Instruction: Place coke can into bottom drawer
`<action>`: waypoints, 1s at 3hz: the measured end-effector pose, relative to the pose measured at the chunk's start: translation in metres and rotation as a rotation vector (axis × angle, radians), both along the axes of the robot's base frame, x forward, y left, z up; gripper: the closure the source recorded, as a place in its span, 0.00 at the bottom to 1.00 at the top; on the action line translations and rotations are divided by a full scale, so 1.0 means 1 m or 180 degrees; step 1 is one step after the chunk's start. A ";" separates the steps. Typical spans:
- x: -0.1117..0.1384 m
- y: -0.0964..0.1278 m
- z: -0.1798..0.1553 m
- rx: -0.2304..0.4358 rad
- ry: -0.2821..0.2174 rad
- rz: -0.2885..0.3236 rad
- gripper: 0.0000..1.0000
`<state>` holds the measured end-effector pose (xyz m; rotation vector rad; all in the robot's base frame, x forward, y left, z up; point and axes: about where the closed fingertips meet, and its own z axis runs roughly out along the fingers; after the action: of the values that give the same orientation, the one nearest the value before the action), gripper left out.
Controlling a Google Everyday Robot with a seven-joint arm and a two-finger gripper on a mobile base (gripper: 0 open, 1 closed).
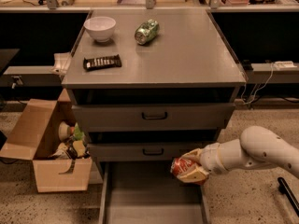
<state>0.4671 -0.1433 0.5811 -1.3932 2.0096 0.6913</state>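
Observation:
The coke can (179,167) is red with silver ends and lies on its side in my gripper (190,169). The gripper is shut on it and reaches in from the right on a white arm (254,152). It holds the can above the right side of the bottom drawer (149,197). That drawer is pulled out, a wide grey tray with low side walls, and its floor shows bare. The can is just below the front of the middle drawer (154,151).
On the cabinet top (187,55) lie a white bowl (100,28), a green soda can (146,31) on its side and a dark snack bar (102,62). An open cardboard box (44,148) with clutter stands at the left. A black object (287,192) lies on the floor at right.

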 end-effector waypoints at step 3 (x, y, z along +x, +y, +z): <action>0.036 -0.019 -0.142 -0.0339 0.0021 -0.0453 1.00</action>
<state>0.5030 -0.1618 0.4391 -1.2929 2.1542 0.5338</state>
